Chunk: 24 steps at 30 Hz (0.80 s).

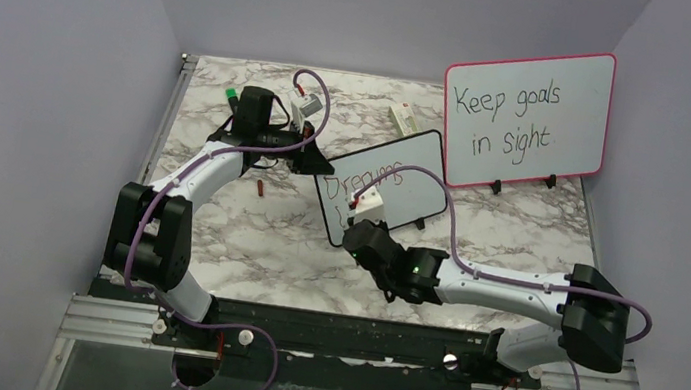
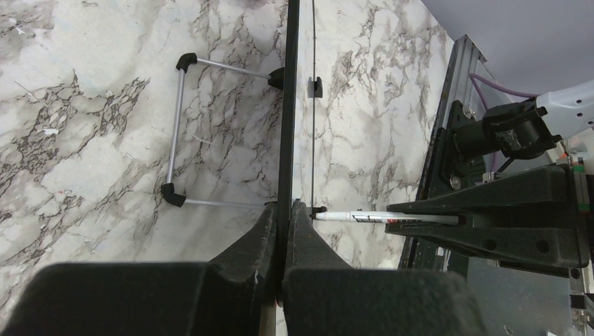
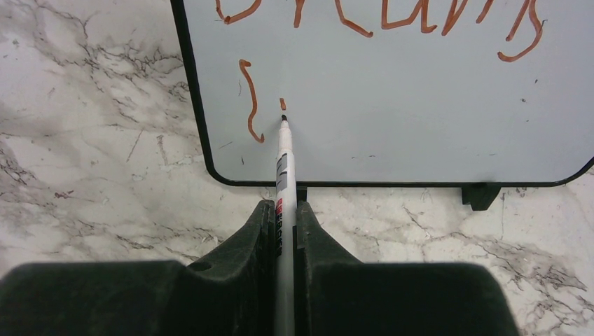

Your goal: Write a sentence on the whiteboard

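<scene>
The black-framed whiteboard stands tilted mid-table; the left wrist view shows it edge-on. My left gripper is shut on the whiteboard's left edge. My right gripper is shut on a white marker. The marker's tip touches the board just below a small red dot. Of the sentence, red "Dreams" fills the upper line, cut off at the top of the right wrist view. Beneath it stands one curved red stroke beside the dot.
A larger pink-framed board with black writing stands at the back right. A small red cap lies left of the whiteboard, and a small white block behind it. The whiteboard's wire stand sticks out behind it.
</scene>
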Motion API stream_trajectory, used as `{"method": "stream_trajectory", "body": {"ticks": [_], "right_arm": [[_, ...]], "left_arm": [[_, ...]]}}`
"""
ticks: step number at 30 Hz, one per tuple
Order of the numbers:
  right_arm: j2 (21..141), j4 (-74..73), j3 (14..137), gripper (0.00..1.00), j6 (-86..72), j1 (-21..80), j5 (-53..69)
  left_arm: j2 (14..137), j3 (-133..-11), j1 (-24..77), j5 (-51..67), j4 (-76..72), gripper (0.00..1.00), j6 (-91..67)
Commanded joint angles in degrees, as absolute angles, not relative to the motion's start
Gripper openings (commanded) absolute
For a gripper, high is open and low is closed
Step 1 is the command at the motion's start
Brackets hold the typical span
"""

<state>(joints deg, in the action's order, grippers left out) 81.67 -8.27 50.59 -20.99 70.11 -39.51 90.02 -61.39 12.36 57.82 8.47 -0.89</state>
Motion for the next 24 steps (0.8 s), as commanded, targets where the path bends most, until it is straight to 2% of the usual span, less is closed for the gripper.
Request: {"method": "stream_trajectory", "body": {"ticks": [1,24], "right_arm": [[83.1,-8.9,51.4,0.01,-21.7,69.9,-39.5],[84.5,-14.1,53.3,0.01,-22.7,69.9,-37.1]], "left_arm": [[94.5,-58.4,14.3,46.8,15.6,0.00,3.1],[94.4,-58.4,14.3,46.9,15.6,0.00,3.1]]}}
